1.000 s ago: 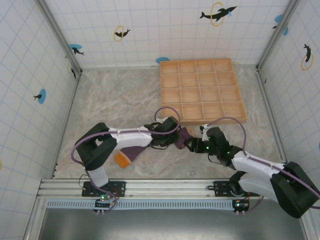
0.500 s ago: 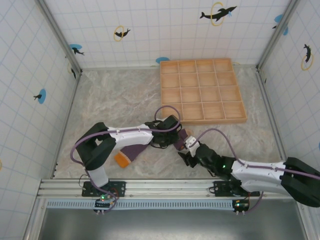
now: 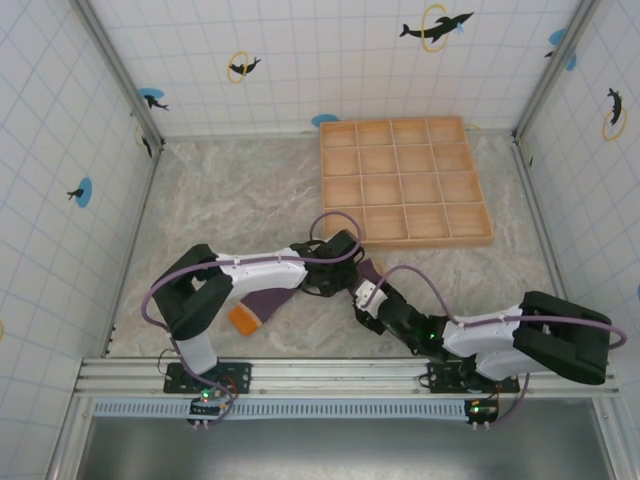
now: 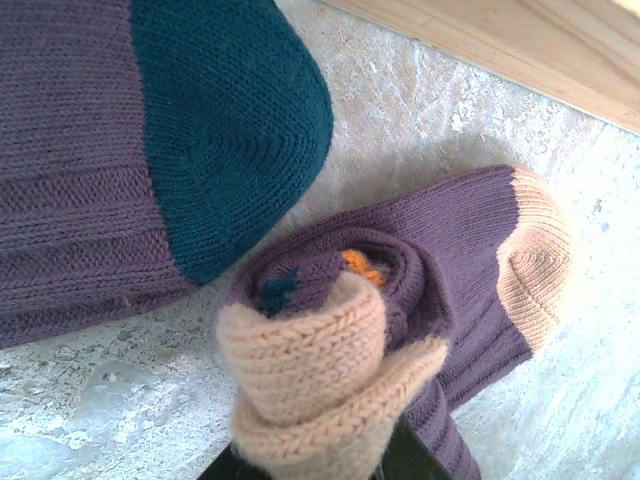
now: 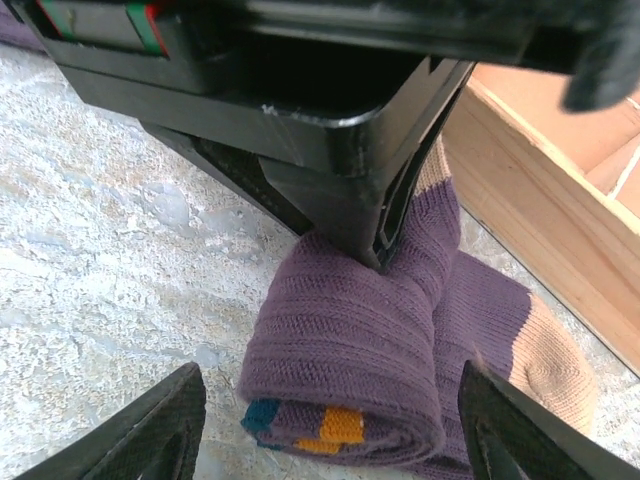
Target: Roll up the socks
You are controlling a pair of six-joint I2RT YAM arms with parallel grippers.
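left gripper (image 3: 345, 275) clamped on sock roll (image 5: 350, 350), just beside wooden tray (image 5: 540, 230); right gripper (image 5: 335, 425) open, facing it. risk: roll unwinds if left lets go early; cuff possibly loose.

I see my left claw (image 4: 318, 452) pinching a rolled purple-and-tan knit sock (image 4: 410, 265) beside a flat teal-toed purple sock (image 4: 120, 150).

Place: a robot test cell in a lab, not a lived-in room.
Walls: white grid-printed panels (image 3: 300, 70) close in three sides, dotted with dolphin stickers (image 3: 436, 27).
Frame: metal corner posts (image 3: 115, 70) join the panels.
Desk: marble-patterned desk (image 3: 240, 190), with a wooden grid tray (image 3: 406, 240) on it.
Mounting: an aluminium rail (image 3: 320, 375) at the near edge carries the left arm (image 3: 250, 272) and right arm (image 3: 500, 335).
Cabling: purple cables (image 3: 330, 220) loop along both arms.
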